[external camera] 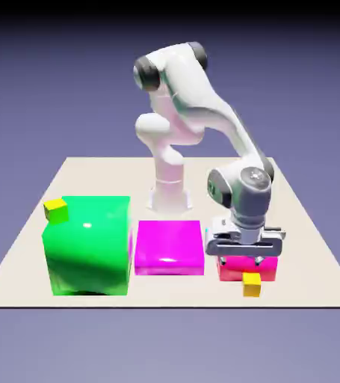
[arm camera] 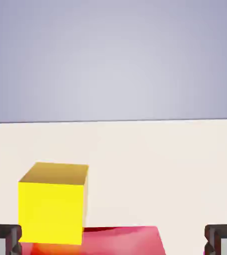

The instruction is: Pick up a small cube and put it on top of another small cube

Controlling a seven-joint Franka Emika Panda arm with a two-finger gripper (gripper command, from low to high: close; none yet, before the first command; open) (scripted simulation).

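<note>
Your gripper (external camera: 245,259) sits low over the red block (external camera: 247,268), jaws wide, nothing between them. Orange cube (external camera: 252,284) is on the table (external camera: 307,247) touching the red block's near side, just past the fingertips (arm camera: 5,238). To the exterior view's left: magenta block (external camera: 170,247), then green block (external camera: 88,245) with a yellow cube (external camera: 56,210) at its far-left corner.

Tiny yellow-orange cube (external camera: 252,284) upright on table (external camera: 307,262)
</note>
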